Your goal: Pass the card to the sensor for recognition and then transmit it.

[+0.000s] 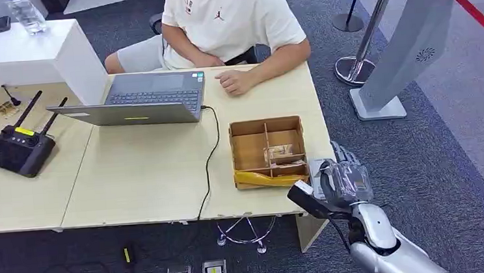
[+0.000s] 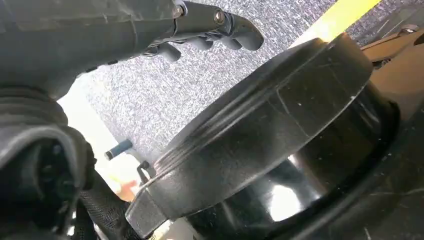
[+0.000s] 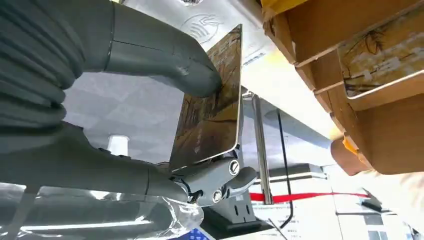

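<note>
Right hand (image 3: 150, 125) pinches card (image 3: 210, 105) | brown patterned face, pale rim | sensor (image 1: 317, 168) apparently beneath

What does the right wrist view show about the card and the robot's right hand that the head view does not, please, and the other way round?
Only the right wrist view shows the card pinched between the thick thumb and the fingers, with a contactless symbol printed on the white surface behind it. Only the head view shows the whole desk, the laptop, the black controller and a seated person. Both show the right hand beside the cardboard box holding more cards.
</note>
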Tool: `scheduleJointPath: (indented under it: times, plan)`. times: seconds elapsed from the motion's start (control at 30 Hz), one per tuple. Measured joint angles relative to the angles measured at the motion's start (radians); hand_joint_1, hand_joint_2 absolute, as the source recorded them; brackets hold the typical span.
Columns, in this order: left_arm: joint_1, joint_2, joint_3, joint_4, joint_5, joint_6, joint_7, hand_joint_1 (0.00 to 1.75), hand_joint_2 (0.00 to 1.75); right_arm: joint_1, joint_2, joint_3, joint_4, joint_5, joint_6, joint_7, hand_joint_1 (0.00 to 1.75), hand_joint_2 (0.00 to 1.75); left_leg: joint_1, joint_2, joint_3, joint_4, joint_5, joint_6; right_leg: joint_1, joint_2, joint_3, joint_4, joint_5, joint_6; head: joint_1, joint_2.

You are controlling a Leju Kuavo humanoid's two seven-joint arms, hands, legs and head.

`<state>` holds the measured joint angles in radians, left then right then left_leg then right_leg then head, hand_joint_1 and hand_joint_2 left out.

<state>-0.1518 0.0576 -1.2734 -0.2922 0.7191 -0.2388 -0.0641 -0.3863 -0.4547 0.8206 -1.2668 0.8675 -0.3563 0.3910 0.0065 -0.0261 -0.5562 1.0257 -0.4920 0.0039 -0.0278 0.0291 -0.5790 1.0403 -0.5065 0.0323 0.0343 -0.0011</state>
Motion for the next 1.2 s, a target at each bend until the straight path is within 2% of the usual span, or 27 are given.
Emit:
scheduleJointPath:
  times: [0.23,0.37,0.83,1.03,1.2]
  plan:
    - [0.000,0.000,0.000,0.000,-0.002,0.000,0.000,0.00,0.00,-0.003,-0.011,-0.002,-0.025,0.018,-0.001,0.004,1.75,1.75,0.000,0.000,0.000,0.000,0.000,0.000,0.000,0.000,0.000,0.000,0.000,0.000,0.000,0.000]
    - [0.000,0.000,0.000,0.000,-0.004,0.000,0.000,0.00,0.00,-0.027,-0.023,-0.008,-0.055,0.051,0.025,0.009,1.75,1.75,0.000,0.000,0.000,0.000,0.000,0.000,0.000,0.000,0.000,0.000,0.000,0.000,0.000,0.000]
    - [0.000,0.000,0.000,0.000,-0.014,0.000,0.000,0.00,0.00,-0.257,-0.042,-0.021,-0.186,0.170,0.170,0.009,1.75,1.75,0.000,0.000,-0.001,0.000,0.000,0.000,0.000,0.000,0.000,0.000,0.000,0.000,0.000,0.000]
    - [-0.016,0.000,-0.003,0.000,-0.057,0.000,0.024,0.00,0.00,-0.348,-0.021,0.003,-0.186,0.177,0.215,-0.007,1.75,1.75,0.000,0.000,-0.002,0.000,0.000,0.000,0.000,0.000,0.000,0.000,0.000,0.000,0.001,0.000]
    - [-0.039,-0.002,-0.007,0.000,-0.102,0.000,0.047,0.00,0.00,-0.447,0.038,0.045,-0.145,0.180,0.249,-0.019,1.75,1.75,0.001,-0.001,-0.002,0.000,0.000,0.000,0.001,0.000,0.000,0.001,0.000,0.000,0.001,0.000]
